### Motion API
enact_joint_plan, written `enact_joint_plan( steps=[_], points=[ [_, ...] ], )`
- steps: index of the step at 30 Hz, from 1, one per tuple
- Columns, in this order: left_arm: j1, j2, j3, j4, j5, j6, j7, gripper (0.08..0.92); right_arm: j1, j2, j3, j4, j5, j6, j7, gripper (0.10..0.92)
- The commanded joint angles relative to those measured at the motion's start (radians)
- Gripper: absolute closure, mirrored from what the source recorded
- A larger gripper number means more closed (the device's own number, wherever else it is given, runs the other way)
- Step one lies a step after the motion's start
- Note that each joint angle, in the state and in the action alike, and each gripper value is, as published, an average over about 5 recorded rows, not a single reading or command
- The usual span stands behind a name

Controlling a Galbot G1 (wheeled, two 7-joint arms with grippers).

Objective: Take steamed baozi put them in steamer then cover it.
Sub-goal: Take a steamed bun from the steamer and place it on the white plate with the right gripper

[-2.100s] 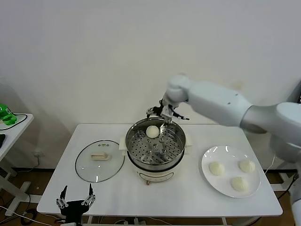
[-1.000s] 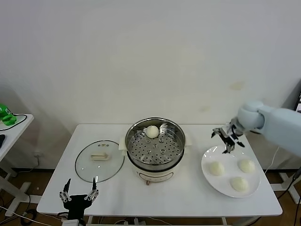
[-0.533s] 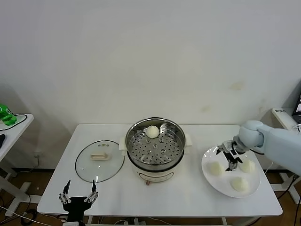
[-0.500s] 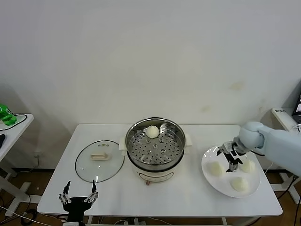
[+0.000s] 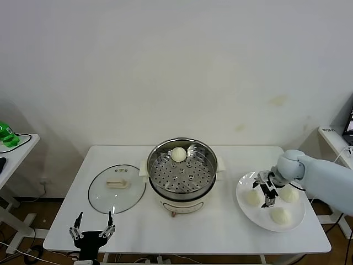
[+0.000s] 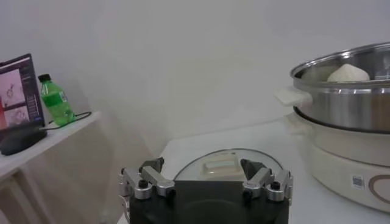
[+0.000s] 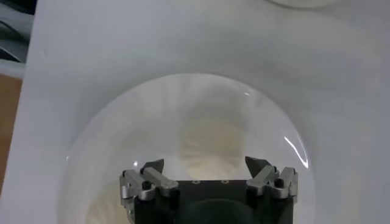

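Note:
One baozi (image 5: 178,154) lies at the back of the steel steamer (image 5: 182,173) in the middle of the table; it also shows in the left wrist view (image 6: 347,73). Three more baozi lie on the white plate (image 5: 244,205) at the right: (image 5: 252,197), (image 5: 289,194), (image 5: 281,215). My right gripper (image 5: 265,189) is open just above the plate, over the leftmost baozi, which shows between its jaws in the right wrist view (image 7: 207,143). The glass cover (image 5: 117,188) lies flat left of the steamer. My left gripper (image 5: 92,232) is open, parked at the table's front left edge.
A side table at the far left holds a green bottle (image 5: 6,134). The wall stands close behind the table. The steamer's side handle (image 6: 292,97) sticks out toward the cover (image 6: 227,168).
My right gripper has left the steamer, swung right to the plate and come down over the leftmost baozi. One baozi stays in the steamer. The left arm has barely moved.

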Motion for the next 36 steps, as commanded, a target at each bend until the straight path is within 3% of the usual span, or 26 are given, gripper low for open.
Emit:
enact_joint_plan(
  steps=[1, 5, 27, 36],
  points=[
    [0.001, 0.000, -0.001, -0.001, 0.000, 0.001, -0.001, 0.177, -0.028, 0.027, 0.027, -0.021, -0.005, -0.009, 0.000, 0.203],
    [0.001, -0.001, -0.003, 0.000, -0.002, 0.001, -0.001, 0.177, -0.029, 0.039, 0.026, -0.035, -0.023, -0.012, -0.002, 0.219],
    [-0.002, -0.004, -0.001, -0.002, -0.005, 0.001, -0.005, 0.177, -0.024, 0.029, 0.034, -0.026, -0.037, -0.028, -0.005, 0.488],
    [-0.004, -0.001, 0.000, 0.000, -0.006, 0.003, -0.005, 0.177, 0.072, -0.013, 0.032, 0.020, 0.001, -0.031, -0.009, 0.501]
  ],
)
